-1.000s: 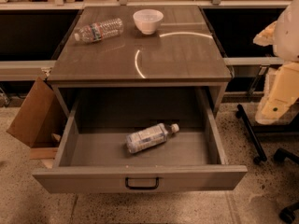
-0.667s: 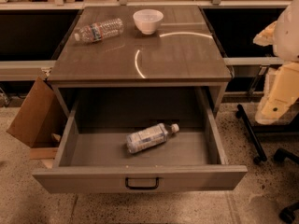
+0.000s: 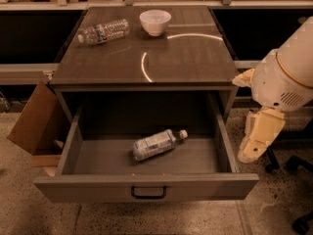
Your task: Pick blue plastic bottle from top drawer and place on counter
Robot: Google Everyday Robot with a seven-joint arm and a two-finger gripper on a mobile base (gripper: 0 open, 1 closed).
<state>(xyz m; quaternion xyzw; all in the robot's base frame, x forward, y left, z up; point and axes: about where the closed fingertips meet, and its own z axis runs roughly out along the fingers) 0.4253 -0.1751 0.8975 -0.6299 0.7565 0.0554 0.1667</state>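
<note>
The blue plastic bottle [image 3: 157,144] was found lying on its side in the opened top drawer [image 3: 146,187], its white cap turned to the right. The gripper [image 3: 254,146] was held outside the drawer's right wall, apart from the bottle; it was fully open. A white bowl [image 3: 155,22] was seen on the counter [image 3: 186,58]

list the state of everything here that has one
top drawer, pulled open
blue plastic bottle, on its side in the drawer, capped
clear bottle, on its side on the counter
bowl, upright on the counter
tool, right of the drawer, apart from the blue plastic bottle
</note>
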